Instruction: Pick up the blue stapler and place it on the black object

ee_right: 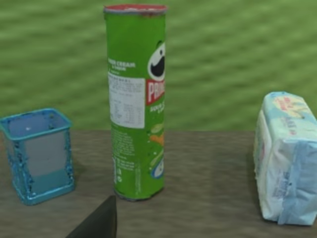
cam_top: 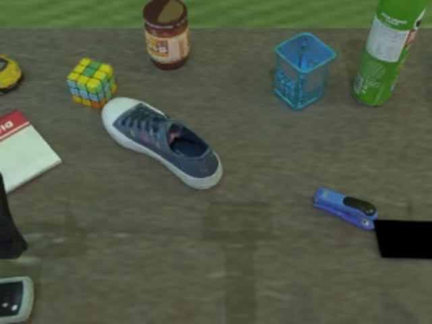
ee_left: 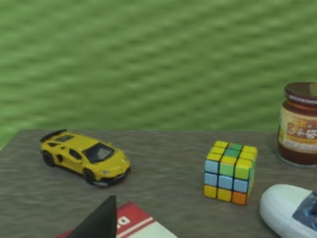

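The blue stapler [cam_top: 344, 208] lies flat on the table at the right, its black oval top piece facing up. Its right end nearly touches the black object [cam_top: 403, 238], a flat black rectangle at the table's right edge. Neither shows in the wrist views. Only a dark wedge of my left gripper [ee_left: 99, 222] shows in the left wrist view, near a red-and-white book. My right gripper [ee_right: 98, 222] shows as a similar dark wedge, in front of the green can. Neither gripper holds anything that I can see.
A blue sneaker [cam_top: 162, 140] lies mid-table, with a colour cube [cam_top: 92, 82], a jar [cam_top: 166, 34] and a yellow toy car [ee_left: 85, 156] behind it. A translucent blue cup [cam_top: 303, 69], a green can [cam_top: 386, 54] and a tissue pack [ee_right: 288, 157] stand back right. A tall dark shape [cam_top: 8, 223] and a grey-rimmed device [cam_top: 15, 298] are at the left.
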